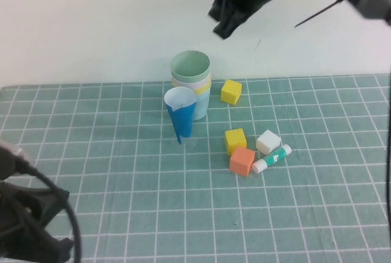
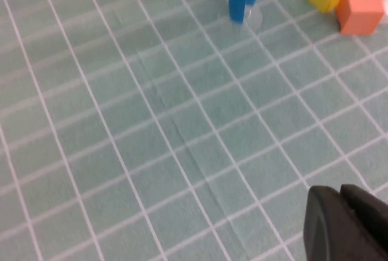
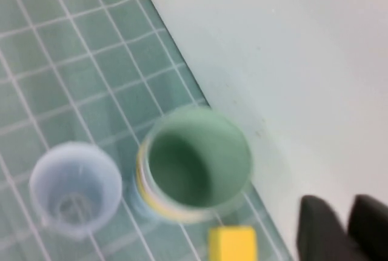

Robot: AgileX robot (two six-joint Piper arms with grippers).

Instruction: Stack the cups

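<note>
All cups but one nested below right tool [image 1: 227, 16] — seemingly near-closed, empty; left tool [image 2: 348, 224] closed, raised — empty.

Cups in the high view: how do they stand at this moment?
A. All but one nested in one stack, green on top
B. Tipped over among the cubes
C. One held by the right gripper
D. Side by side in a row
A: all but one of the cups form one upright stack with the green cup on top; the right gripper is raised behind it, holding nothing.
</note>
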